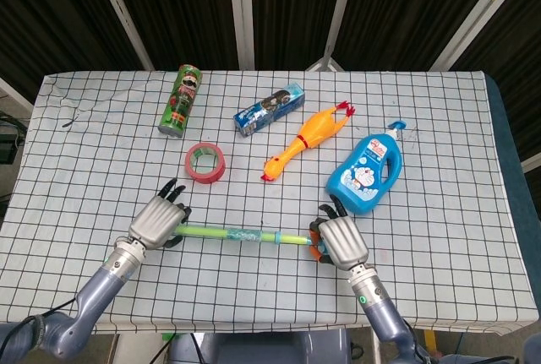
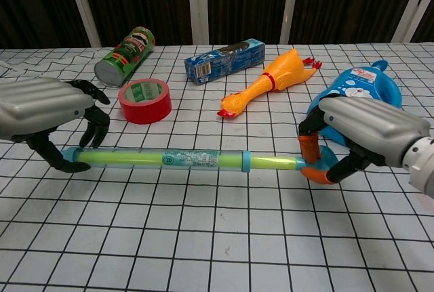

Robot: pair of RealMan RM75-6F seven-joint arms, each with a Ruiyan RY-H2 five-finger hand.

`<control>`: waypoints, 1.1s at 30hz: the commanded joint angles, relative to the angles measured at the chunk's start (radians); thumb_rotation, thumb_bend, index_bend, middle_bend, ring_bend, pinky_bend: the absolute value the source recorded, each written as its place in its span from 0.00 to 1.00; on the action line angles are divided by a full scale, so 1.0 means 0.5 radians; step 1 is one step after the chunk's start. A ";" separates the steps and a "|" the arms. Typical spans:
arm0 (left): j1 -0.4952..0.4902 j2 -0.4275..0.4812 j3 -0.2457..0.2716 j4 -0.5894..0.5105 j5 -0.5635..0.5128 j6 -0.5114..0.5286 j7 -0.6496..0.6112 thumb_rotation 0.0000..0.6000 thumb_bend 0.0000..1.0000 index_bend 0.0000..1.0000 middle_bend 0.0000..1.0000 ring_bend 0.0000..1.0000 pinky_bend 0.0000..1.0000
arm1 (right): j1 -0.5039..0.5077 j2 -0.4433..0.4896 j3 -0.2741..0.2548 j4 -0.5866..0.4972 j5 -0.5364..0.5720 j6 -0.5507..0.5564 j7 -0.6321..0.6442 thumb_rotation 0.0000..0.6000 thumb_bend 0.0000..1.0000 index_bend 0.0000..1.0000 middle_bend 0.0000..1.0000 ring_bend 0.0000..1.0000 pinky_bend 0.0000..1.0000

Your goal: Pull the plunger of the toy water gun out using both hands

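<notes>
Chest view shows the toy water gun [image 2: 183,160] held just above the checked tabletop [image 2: 217,238], a long thin plastic tube, probably light, stiff and slick, best held at its two ends. The left hand [image 2: 44,112] wraps its fingers round the barrel's tip; the right hand [image 2: 359,133] grips the blue plunger handle [image 2: 313,160]. Head view hides both grasps under the knuckles.

Label print on the water gun [image 2: 190,160] is too tiny to read (left hand [image 2: 42,112] cut off by the chest view's edge).
</notes>
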 commanded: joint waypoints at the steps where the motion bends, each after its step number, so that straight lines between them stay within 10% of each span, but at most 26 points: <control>1: 0.016 0.038 0.023 -0.031 0.035 0.023 -0.014 1.00 0.47 0.55 0.60 0.11 0.02 | -0.005 0.019 -0.003 -0.016 -0.004 0.007 -0.007 1.00 0.39 0.66 0.61 0.22 0.00; 33: 0.106 0.378 0.124 -0.099 0.216 0.084 -0.119 1.00 0.47 0.55 0.61 0.11 0.02 | -0.099 0.304 -0.018 -0.083 0.011 0.068 0.103 1.00 0.39 0.66 0.61 0.22 0.00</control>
